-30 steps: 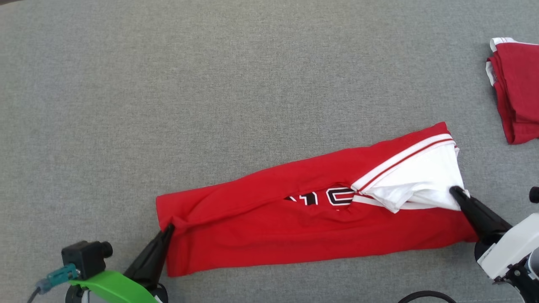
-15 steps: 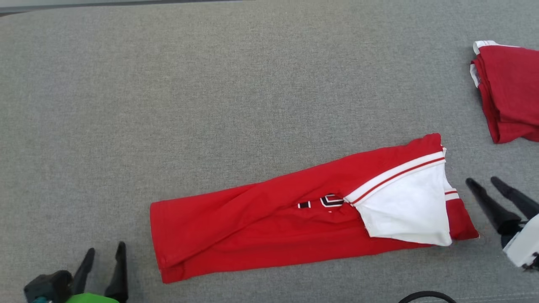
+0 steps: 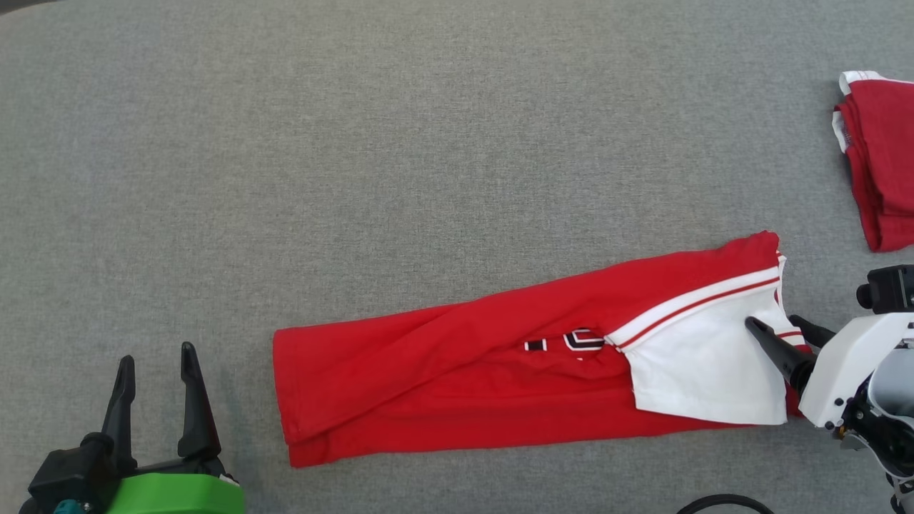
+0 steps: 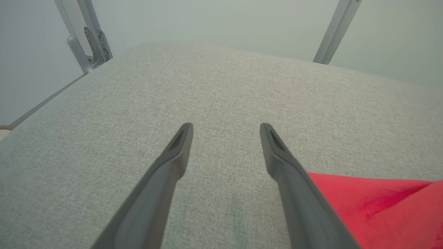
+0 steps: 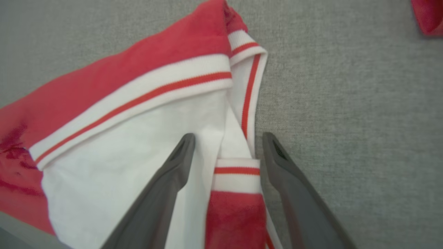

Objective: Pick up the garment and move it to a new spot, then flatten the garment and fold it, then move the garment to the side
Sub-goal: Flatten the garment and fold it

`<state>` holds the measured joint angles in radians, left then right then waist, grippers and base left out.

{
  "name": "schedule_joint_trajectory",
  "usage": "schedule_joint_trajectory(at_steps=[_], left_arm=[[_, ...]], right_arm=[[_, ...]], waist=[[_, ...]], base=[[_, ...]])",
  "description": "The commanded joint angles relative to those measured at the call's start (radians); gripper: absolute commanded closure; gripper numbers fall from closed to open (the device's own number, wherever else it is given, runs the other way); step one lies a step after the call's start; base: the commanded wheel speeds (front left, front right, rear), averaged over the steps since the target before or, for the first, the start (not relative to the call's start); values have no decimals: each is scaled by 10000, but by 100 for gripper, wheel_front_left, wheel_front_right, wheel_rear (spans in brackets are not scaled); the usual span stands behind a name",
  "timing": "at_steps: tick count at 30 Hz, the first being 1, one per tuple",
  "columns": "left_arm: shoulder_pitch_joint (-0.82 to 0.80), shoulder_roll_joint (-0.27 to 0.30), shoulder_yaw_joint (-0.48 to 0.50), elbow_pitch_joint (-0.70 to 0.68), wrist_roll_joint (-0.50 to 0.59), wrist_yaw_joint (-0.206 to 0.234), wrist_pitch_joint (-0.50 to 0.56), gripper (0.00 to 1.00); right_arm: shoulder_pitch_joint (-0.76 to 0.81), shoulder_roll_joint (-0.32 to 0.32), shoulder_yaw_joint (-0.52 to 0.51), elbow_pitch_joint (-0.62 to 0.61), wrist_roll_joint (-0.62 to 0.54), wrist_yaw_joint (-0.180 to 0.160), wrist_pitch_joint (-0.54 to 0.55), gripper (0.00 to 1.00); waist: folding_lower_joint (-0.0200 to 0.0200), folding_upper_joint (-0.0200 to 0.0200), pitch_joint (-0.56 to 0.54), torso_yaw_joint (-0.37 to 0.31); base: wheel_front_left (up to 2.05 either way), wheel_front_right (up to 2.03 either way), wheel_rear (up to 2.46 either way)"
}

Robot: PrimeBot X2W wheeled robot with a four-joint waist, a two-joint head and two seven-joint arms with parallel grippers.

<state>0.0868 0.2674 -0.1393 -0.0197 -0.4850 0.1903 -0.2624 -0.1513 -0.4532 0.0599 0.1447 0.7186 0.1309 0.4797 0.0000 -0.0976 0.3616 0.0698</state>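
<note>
rightward of garment, folded red pile

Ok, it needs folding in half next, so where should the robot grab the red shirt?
Grip the white end of the red shirt, coming from the robot's right. The shirt lies as a long strip, and the open right gripper straddles that end's edge.

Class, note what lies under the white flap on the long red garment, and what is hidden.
The white flap lies on the red garment, whose cloth shows left of and below it; black-and-white lettering peeks out at its left corner. Whatever continues beneath is covered.
</note>
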Motion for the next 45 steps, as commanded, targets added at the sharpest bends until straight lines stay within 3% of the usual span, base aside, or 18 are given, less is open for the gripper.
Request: schedule_joint_trajectory(at_steps=[1,8,9,10,14,22,27,31,34,39,42,45], left_arm=[[2,-130,107,84,142,-150,-25,0],[-113,-905,680,399,662,-1009,-27,0],[-167,-995,715,458,734,-1155,-27,0],[-230,-1084,783,498,825,-1266,-27,0],[-375,-1312,1005,807,1170,-1831,-27,0],[207,-1753,1223,1460,2333,-2600,-28,0],[638,-2041,1263,1541,2609,-2823,-28,0],[906,-2098,1284,1529,2627,-2864,-28,0],[1073,-2149,1239,1581,2729,-2812,-27,0],[794,-2156,928,1659,2751,-2805,-28,0],[501,-2159,757,1829,2923,-2812,-27,0],[206,-2156,645,2069,3020,-2835,-27,0]], right_arm=[[-98,-5,21,255,-67,-4,-5,0],[-520,282,641,1539,163,-14,-2,0],[-640,411,819,1567,484,-11,95,89],[-745,486,942,1552,800,17,127,100],[-1131,189,936,1465,1914,20,156,100],[-1197,-1546,-582,1768,2965,-6,140,100],[-653,-2540,-1692,1695,2532,-4,241,100],[-285,-2694,-1617,661,2234,-1,488,100],[8,-2328,-962,-1022,2051,-1,1021,100],[-20,-304,488,-2965,1467,-1,1774,100],[-245,1191,1495,-2956,521,-1,1698,100],[-473,2437,2179,-2155,-516,-3,1244,100]], waist=[[0,1,124,179],[0,1,190,306],[0,1,179,307],[0,1,166,302],[0,1,7,249],[0,1,-934,76],[0,1,-1615,74],[0,1,-1928,52],[0,1,-2004,-78],[0,1,-1664,-292],[0,1,-1367,-331],[0,1,-1165,-239]], base=[[0,0,0],[0,0,0],[0,0,0],[0,0,0],[0,0,0],[0,0,0],[0,0,0],[0,0,0],[0,0,0],[0,0,0],[0,0,0],[0,0,0]])
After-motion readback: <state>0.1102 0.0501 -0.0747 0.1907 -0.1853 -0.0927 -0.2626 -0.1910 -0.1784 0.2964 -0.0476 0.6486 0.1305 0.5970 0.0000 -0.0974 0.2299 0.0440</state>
